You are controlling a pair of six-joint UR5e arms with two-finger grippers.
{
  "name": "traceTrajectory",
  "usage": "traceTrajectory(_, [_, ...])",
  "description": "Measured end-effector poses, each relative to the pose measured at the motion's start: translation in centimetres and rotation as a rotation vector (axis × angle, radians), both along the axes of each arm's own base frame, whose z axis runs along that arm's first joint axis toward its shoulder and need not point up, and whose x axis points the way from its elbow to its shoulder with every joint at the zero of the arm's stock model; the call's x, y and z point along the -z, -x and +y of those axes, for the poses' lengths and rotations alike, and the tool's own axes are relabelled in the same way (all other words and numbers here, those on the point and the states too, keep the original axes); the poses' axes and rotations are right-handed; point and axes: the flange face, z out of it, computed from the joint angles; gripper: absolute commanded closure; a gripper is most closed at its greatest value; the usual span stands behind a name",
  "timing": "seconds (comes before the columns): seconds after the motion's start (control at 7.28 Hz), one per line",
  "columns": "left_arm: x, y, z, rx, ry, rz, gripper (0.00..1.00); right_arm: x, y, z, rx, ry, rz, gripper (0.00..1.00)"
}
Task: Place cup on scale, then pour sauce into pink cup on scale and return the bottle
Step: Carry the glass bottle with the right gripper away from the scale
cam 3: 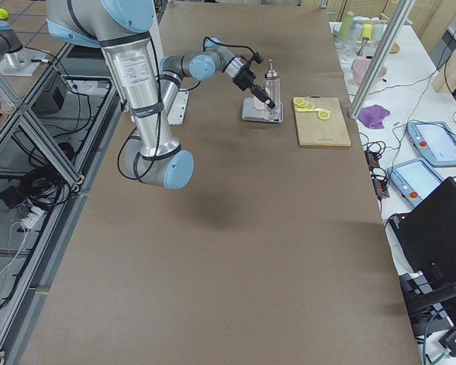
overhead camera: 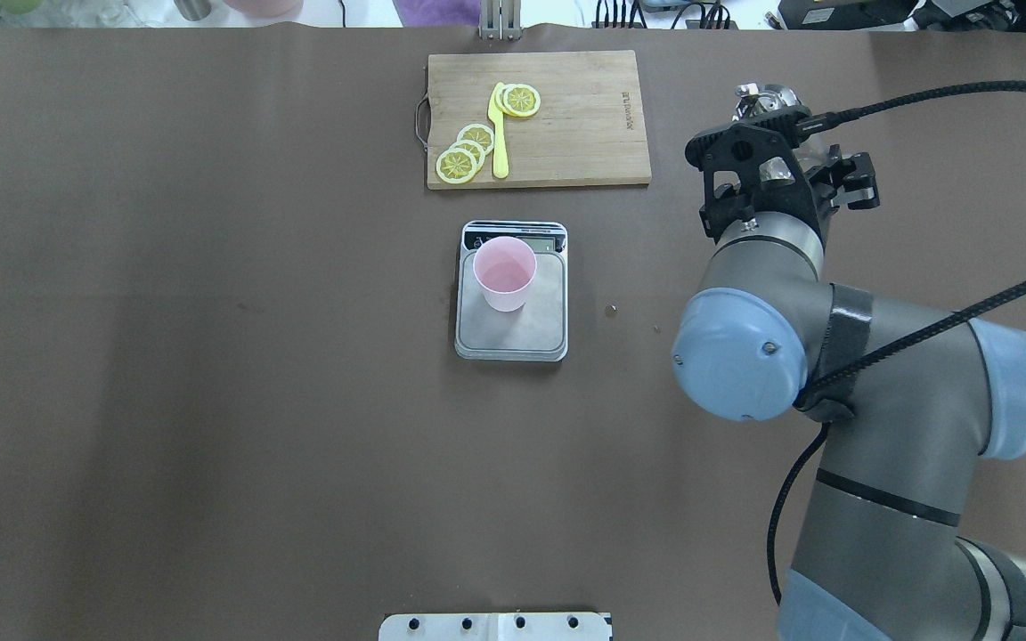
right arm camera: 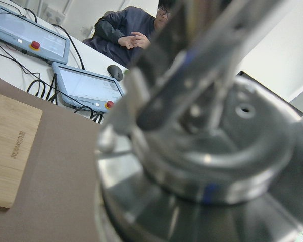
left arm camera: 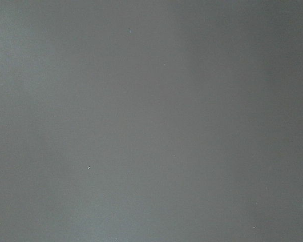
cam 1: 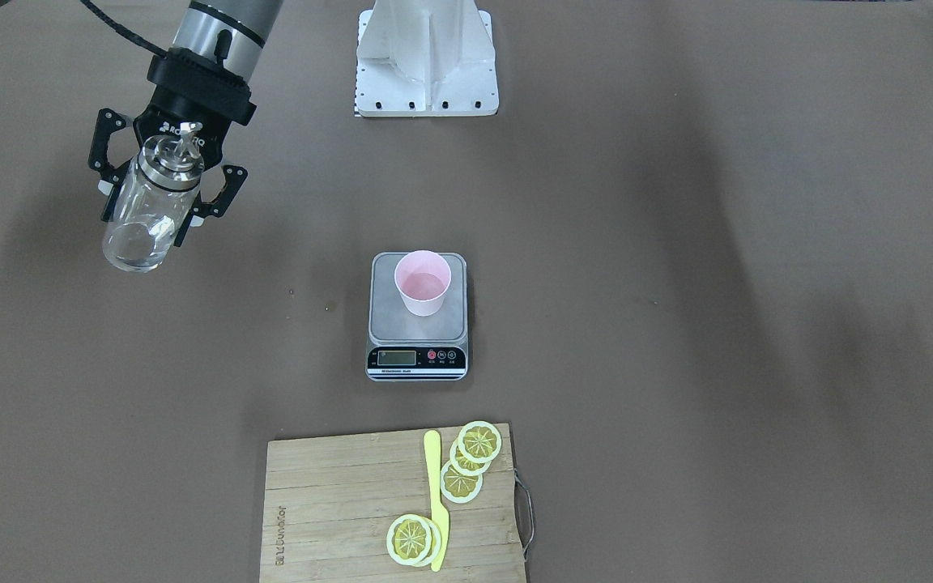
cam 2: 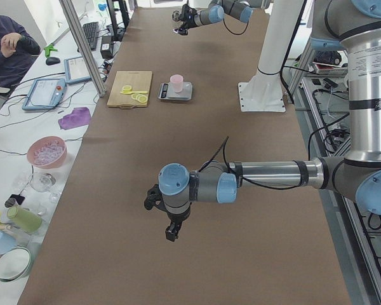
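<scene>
Right jaws pinch the bottle, little sauce inside; cup stands on scale; left jaws: cannot tell.

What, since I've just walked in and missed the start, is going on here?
The right hand is clamped on the glass bottle, held about upright to the side of the scale. The pink cup stands on the scale and seems to hold a little liquid, so the pour looks done and the bottle is probably on its way back. The left hand hangs idle over the table, far off.

Cup on scale, between robot base and cutting board
</scene>
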Motion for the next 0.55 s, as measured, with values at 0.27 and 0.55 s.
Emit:
traceTrajectory(0.27, [0.1,0.0,0.0,0.001,-0.008,-0.001,0.02,-3.8,-2.5,-0.6,0.044,-0.038,-0.102,1.00])
traceTrajectory(0.55, [0.1,0.0,-0.1,0.000,-0.012,0.000,0.02,-7.5,-4.7,-1.3,0.085,-0.062,-0.188,1.00])
